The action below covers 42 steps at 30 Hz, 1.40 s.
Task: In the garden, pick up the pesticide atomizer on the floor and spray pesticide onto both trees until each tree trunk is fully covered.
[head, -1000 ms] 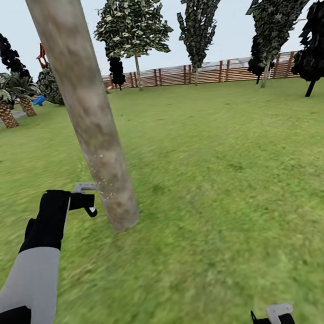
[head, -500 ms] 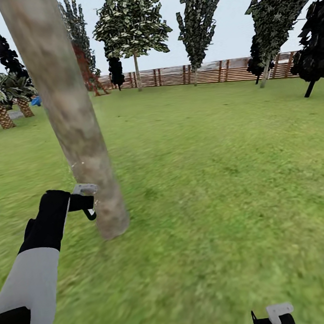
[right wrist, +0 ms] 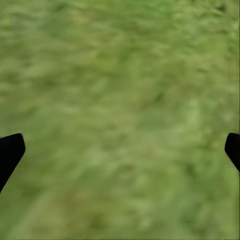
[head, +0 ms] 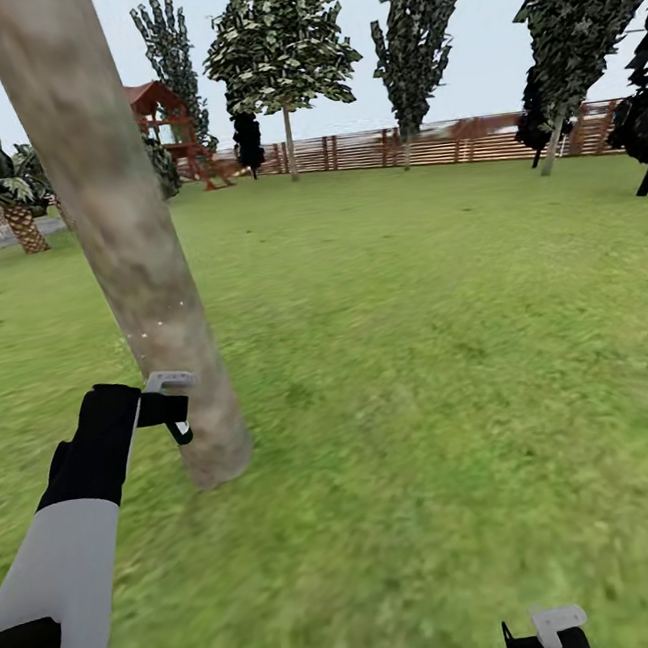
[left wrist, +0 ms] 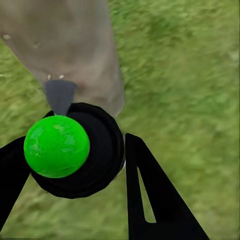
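Note:
A thick pale grey-brown tree trunk (head: 148, 284) leans up from the lawn at the left, with a few pale flecks on its bark. My left gripper (head: 179, 419) is right beside its lower part, shut on the pesticide atomizer (left wrist: 97, 165). In the left wrist view the atomizer is a round black bottle with a bright green ball on top. A small grey nozzle (left wrist: 60, 95) points at the tree trunk (left wrist: 70, 45). My right gripper (head: 546, 634) hangs low at the right, open over the grass (right wrist: 120, 100) and holding nothing. A second leafy tree (head: 277, 37) stands far back.
Green lawn (head: 446, 330) spreads to the right and ahead up to a brown slat fence (head: 424, 144). Dark cone-shaped trees (head: 417, 32) line the fence. A red play structure (head: 165, 121) and a palm-like plant (head: 7, 189) stand at the far left.
The whole view has shifted: the trunk now sits further left and the red play structure has come into sight. My left gripper still holds the atomizer beside the trunk.

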Available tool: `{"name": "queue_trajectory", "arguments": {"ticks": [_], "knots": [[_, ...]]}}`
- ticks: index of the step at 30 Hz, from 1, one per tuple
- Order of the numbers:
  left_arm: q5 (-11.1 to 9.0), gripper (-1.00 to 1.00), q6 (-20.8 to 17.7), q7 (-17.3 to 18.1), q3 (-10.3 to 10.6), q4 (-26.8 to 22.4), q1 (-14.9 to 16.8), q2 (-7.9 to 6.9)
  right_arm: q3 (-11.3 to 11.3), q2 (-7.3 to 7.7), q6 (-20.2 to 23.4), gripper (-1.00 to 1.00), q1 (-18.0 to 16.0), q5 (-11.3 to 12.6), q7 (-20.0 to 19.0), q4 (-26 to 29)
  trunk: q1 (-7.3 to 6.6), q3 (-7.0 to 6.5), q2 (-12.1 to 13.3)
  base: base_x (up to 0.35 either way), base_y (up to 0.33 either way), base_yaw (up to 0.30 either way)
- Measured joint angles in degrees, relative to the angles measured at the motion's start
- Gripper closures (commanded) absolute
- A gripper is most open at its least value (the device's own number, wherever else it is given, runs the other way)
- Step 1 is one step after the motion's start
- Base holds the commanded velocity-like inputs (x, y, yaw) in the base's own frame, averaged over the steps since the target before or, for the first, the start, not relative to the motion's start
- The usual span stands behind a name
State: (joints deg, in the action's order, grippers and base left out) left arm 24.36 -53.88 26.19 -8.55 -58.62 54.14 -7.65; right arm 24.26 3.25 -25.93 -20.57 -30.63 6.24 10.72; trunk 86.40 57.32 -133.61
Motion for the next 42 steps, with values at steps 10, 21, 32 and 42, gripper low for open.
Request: {"name": "queue_trajectory", "arguments": {"ticks": [10, 21, 32, 42], "knots": [[0.7, 1.00, 0.2, -0.5, -0.5, 2.3, -2.7, -2.05, 0.0, 0.00, 0.0, -1.00, 0.0, 0.0, 0.0, 0.0, 0.00, 0.00, 0.0, 0.209, -0.138, 0.076], [0.4, 1.00, 0.7, -10.4, -1.4, 9.6, -5.8, -5.02, 0.0, 0.00, 0.0, -1.00, 0.0, 0.0, -0.1, 0.0, 0.00, 0.00, 0.0, 0.005, -0.001, 0.000], [-4.3, 1.00, 0.8, -10.6, -1.3, 10.5, -6.8, -5.76, 0.0, 0.00, 0.0, -1.00, 0.0, 0.0, -0.1, 0.0, 0.00, 0.00, 0.0, 0.103, 0.000, 0.000], [-4.2, 1.00, 0.0, -8.2, -0.9, 9.0, -4.3, -5.66, 0.0, 0.00, 0.0, -1.00, 0.0, 0.0, -0.1, 0.0, -0.01, -0.01, 0.0, 0.085, 0.000, 0.000]]}}
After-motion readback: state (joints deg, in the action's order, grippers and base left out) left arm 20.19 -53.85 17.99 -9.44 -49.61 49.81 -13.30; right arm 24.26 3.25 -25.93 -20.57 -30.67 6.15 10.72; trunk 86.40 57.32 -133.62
